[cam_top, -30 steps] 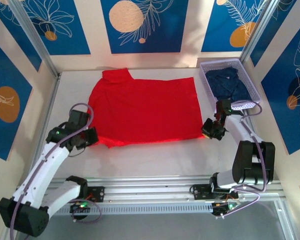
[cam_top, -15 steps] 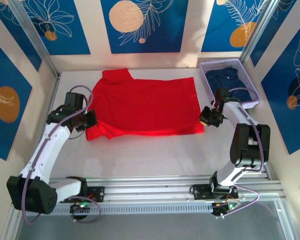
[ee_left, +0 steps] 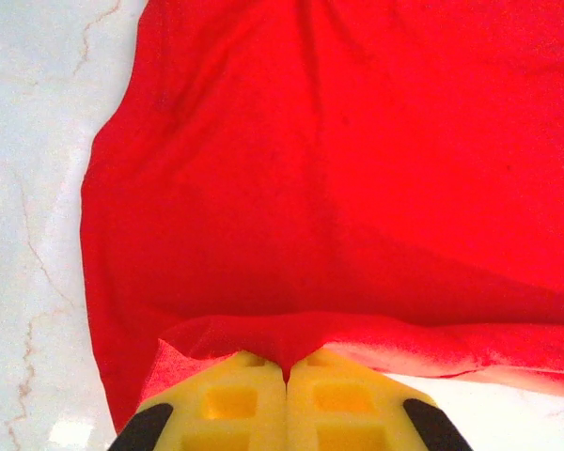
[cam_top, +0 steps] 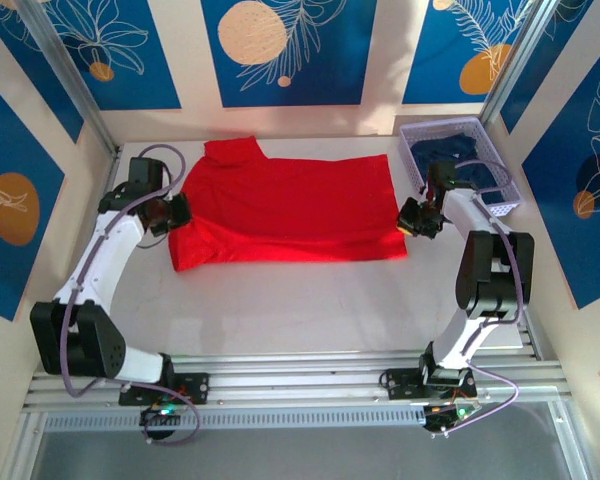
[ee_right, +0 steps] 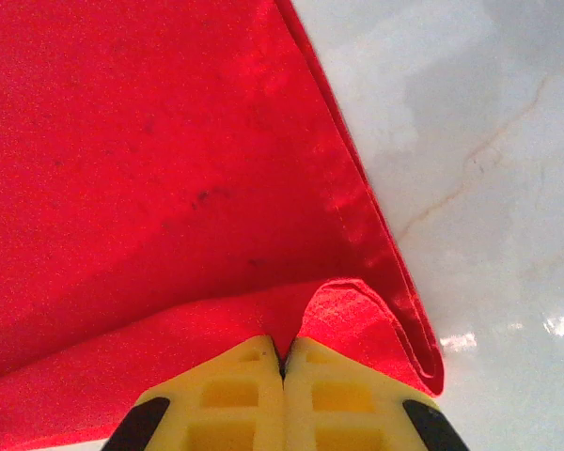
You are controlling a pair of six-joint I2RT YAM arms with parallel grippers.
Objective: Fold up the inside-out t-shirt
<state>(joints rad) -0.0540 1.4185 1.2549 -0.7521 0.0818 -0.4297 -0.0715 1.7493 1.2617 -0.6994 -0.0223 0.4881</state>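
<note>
Pinched t-shirt hem hidden between jaws

Light is bright and even, falling from above. In the top view the shirt is so saturated that its red glows and its folds lose detail. Shadows on the worktop are soft and faint. Both wrist views are sharp, with small white glare spots on the glossy worktop near their lower edges.

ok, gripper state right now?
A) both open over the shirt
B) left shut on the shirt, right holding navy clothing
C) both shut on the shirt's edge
C: the wrist views show the left gripper and right gripper each pinched shut on a raised fold of the red t-shirt.
</note>
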